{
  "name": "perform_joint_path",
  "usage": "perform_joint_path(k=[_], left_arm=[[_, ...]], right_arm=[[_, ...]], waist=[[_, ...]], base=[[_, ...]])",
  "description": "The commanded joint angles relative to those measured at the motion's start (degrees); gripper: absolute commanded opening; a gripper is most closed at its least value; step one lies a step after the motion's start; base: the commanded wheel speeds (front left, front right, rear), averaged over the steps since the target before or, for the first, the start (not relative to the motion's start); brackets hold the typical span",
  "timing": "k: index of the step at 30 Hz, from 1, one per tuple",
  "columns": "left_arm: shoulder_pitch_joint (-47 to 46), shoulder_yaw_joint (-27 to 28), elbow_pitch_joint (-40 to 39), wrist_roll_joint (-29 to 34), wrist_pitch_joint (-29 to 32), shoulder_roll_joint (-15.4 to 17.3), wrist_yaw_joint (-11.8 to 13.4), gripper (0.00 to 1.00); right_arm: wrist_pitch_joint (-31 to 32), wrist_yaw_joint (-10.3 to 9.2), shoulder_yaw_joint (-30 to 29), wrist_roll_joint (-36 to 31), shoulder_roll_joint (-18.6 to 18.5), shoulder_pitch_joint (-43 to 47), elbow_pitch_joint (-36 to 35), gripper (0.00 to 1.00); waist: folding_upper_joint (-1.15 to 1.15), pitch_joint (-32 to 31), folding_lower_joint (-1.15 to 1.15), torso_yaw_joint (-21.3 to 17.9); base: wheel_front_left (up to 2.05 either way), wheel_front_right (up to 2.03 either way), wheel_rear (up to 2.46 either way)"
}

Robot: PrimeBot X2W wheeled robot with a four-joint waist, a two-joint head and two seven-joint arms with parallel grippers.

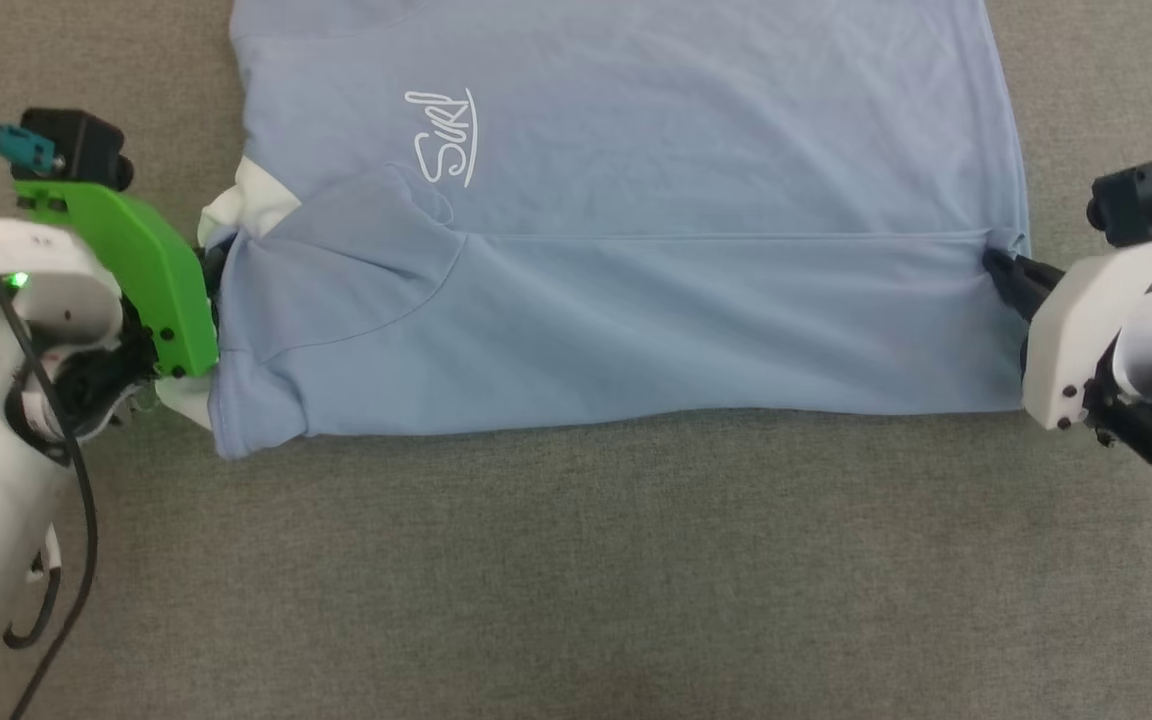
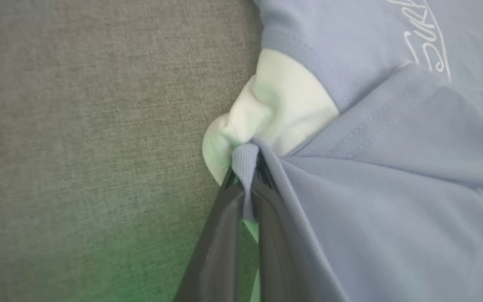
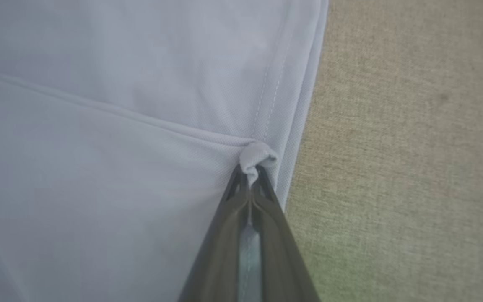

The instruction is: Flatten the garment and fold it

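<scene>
On grey cloth surface (image 1: 576, 560), light blue shirt (image 1: 636, 320) lay spread, near part folded over; left gripper (image 2: 247, 176) pinched its blue fold beside white collar (image 2: 279, 105), right gripper (image 3: 252, 176) pinched hem corner.

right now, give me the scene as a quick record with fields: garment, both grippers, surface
garment: light blue shirt, spread flat, near strip folded over onto itself; white script print facing up
left gripper: shut on the shirt's edge beside the white collar part
right gripper: shut on a pinch of the opposite edge
flap edge: runs straight across between the two grippers
surface: grey-beige woven cloth
</scene>
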Motion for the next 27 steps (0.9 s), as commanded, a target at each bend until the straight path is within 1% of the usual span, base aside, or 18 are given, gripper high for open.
perform_joint_path(k=[1,3,4,5,6,7,8,9,12,15,18,19,22,27], left_arm=[[2.20,-1.68,1.79,-1.56,3.89,-0.37,1.40,0.00],[2.38,-1.38,1.16,-2.46,5.18,-0.27,2.37,0.00],[2.39,-1.03,0.74,-2.48,4.65,-0.31,2.78,0.01],[2.45,-0.61,0.15,-2.33,3.54,-0.42,3.10,0.38],[2.53,-0.26,-0.39,-2.04,2.23,-0.53,3.21,0.91],[2.66,0.17,-1.05,-1.40,0.11,-0.58,3.18,1.00],[2.75,0.56,-1.57,-0.58,-2.06,-0.55,3.22,1.00],[2.98,0.94,-2.23,0.70,-5.09,-0.50,3.16,1.00],[4.37,2.48,-3.93,3.60,-14.03,-0.74,3.56,1.00],[6.94,3.79,-6.22,7.20,-24.04,-0.81,4.49,1.00],[10.58,5.86,-9.54,9.17,-33.43,-1.49,6.28,1.00],[12.30,6.43,-10.72,9.99,-36.48,-1.75,7.34,1.00],[17.19,7.12,-14.29,10.98,-41.56,-2.92,9.77,1.00],[26.05,8.40,-20.02,11.69,-44.40,-5.27,13.25,1.00]], right_arm=[[2.52,-0.11,0.68,0.70,0.26,-0.12,1.32,0.00],[4.41,-0.11,0.28,1.28,0.43,-0.55,1.17,0.00],[4.75,-0.11,-0.11,1.48,0.62,-0.66,0.92,0.00],[4.72,-0.11,-0.68,1.54,0.89,-0.69,0.58,0.00],[4.48,-0.11,-1.12,1.45,1.10,-0.60,0.30,0.00],[3.92,-0.11,-1.55,1.23,1.32,-0.34,-0.12,0.29],[3.25,-0.11,-1.92,1.08,1.50,-0.02,-0.52,0.70],[2.28,-0.11,-2.46,0.97,1.78,0.54,-1.01,1.00],[-0.84,-0.11,-4.14,0.69,2.63,2.65,-2.63,1.00],[-5.32,-0.11,-5.45,-0.32,3.54,5.70,-4.92,1.00],[-10.00,-0.11,-6.38,-1.64,4.55,9.06,-7.21,1.00],[-12.28,-0.11,-7.02,-2.26,5.08,10.38,-8.05,1.00],[-18.46,-0.11,-8.67,-3.24,7.01,13.83,-10.33,1.00],[-31.05,-0.11,-12.20,-4.91,11.57,19.58,-13.22,1.00]], waist=[[0.00,0.52,0.00,-0.32],[0.00,0.61,0.00,-0.44],[0.00,0.58,0.00,-0.49],[0.00,0.44,0.00,-0.51],[0.00,0.22,0.00,-0.51],[0.00,-0.14,0.00,-0.50],[0.00,-0.47,0.00,-0.47],[0.00,-1.05,0.00,-0.43],[0.00,-2.79,0.00,-0.18],[0.00,-5.18,0.00,0.03],[0.00,-7.38,0.00,0.24],[0.00,-8.35,0.00,0.38],[0.00,-10.34,0.00,0.82],[0.00,-13.13,0.00,1.16]], base=[[0.00,0.00,0.00],[0.00,0.00,0.00],[0.00,0.00,0.00],[0.00,0.00,0.00],[0.00,0.00,0.00],[0.00,0.00,0.00],[0.00,0.00,0.00],[0.00,0.00,0.00],[0.00,0.00,0.00],[0.00,0.00,0.00],[0.00,0.00,0.00],[0.00,0.00,0.00],[0.00,0.00,0.00],[0.00,0.00,0.00]])
